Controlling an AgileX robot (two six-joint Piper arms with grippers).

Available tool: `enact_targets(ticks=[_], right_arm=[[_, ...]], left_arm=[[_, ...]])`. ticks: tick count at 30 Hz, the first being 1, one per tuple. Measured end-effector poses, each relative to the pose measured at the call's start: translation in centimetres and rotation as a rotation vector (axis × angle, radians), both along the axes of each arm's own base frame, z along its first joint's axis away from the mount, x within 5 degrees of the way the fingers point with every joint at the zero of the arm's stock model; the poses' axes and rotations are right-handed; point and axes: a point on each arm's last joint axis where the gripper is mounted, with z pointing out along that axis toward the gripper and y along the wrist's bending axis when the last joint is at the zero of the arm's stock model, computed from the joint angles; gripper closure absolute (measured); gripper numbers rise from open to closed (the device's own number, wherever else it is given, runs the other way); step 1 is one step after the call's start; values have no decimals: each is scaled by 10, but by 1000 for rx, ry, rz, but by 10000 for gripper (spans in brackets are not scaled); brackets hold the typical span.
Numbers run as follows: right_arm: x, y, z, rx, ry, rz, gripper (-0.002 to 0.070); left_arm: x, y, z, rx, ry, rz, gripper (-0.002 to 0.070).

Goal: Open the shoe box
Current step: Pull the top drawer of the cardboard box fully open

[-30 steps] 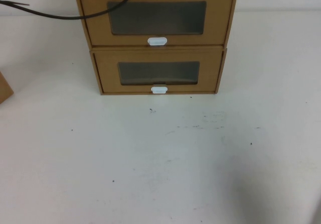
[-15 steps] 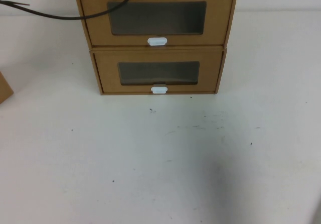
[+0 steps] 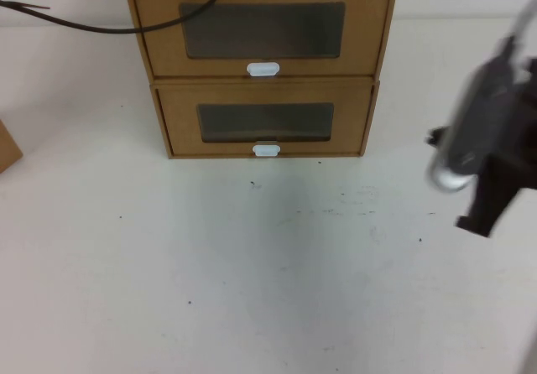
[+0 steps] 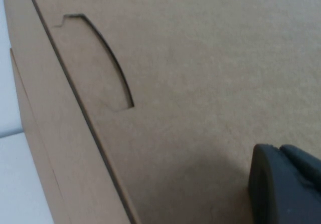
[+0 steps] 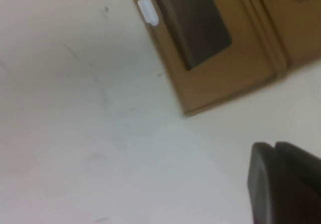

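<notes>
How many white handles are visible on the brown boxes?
2: one white handle on the upper box, one on the lower box, directly below. None seems hidden. Right gripper, shut, hovers right of them; left gripper faces plain cardboard.

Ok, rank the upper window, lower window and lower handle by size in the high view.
1. Upper window, though it is higher, nearer the camera.
2. Lower window.
3. Lower handle, far smallest.
Right tool, shut, hangs right of the lower box; left tool is close against cardboard.
</notes>
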Motion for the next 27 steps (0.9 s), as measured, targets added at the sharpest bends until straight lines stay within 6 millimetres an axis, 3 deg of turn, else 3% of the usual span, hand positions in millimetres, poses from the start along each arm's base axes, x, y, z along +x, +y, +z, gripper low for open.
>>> enact_targets(ticks=[5, 11, 19, 24, 27], right_arm=[[17, 37, -7, -219, -291, 201, 694], [25, 60, -5, -176, -487, 278, 694], [28, 70, -4, 20, -427, 219, 694], [37, 85, -13, -146, -272, 244, 694], [43, 104, -26, -242, -232, 303, 694]], left_arm=[[0, 0, 0, 4, 0, -3, 680], [0, 0, -1, 23, -11, -16, 680], [0, 0, -1, 40, -22, -28, 680], [-1, 0, 0, 52, -31, -37, 680], [-1, 0, 0, 57, -33, -41, 680]])
